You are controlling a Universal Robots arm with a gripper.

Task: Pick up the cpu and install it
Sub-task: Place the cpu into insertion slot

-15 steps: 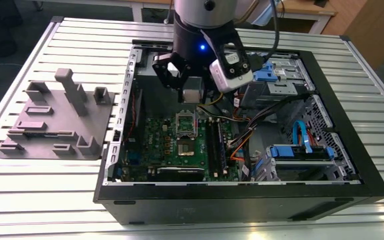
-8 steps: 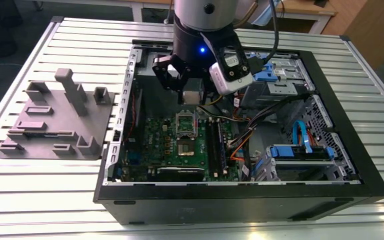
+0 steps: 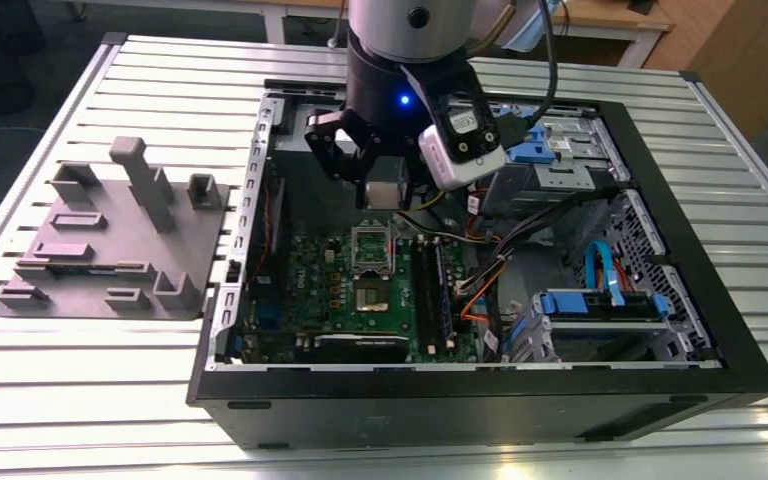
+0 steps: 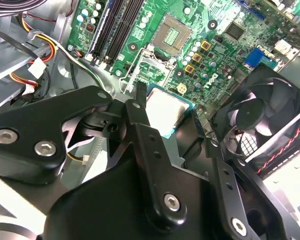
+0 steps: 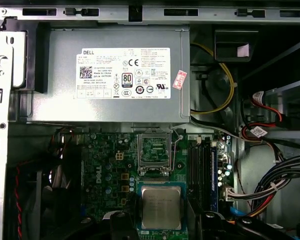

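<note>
One cpu (image 5: 161, 207) gripped btwn fingers (image 4: 138, 117) over mobo (image 5: 107, 172).

Silver-topped cpu (image 5: 161, 207) held in the black gripper (image 5: 162, 225), over the green motherboard (image 5: 107, 175), open socket (image 5: 154, 152) just beside it toward the motherboard's edge, grey power supply box (image 5: 110, 107) with white label (image 5: 125, 72) beyond, cables (image 5: 270, 182) alongside.

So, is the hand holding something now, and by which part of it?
Yes, the hand holds the cpu, its fingers apparently pressing two opposite side edges; the metal top is uncovered.
</note>
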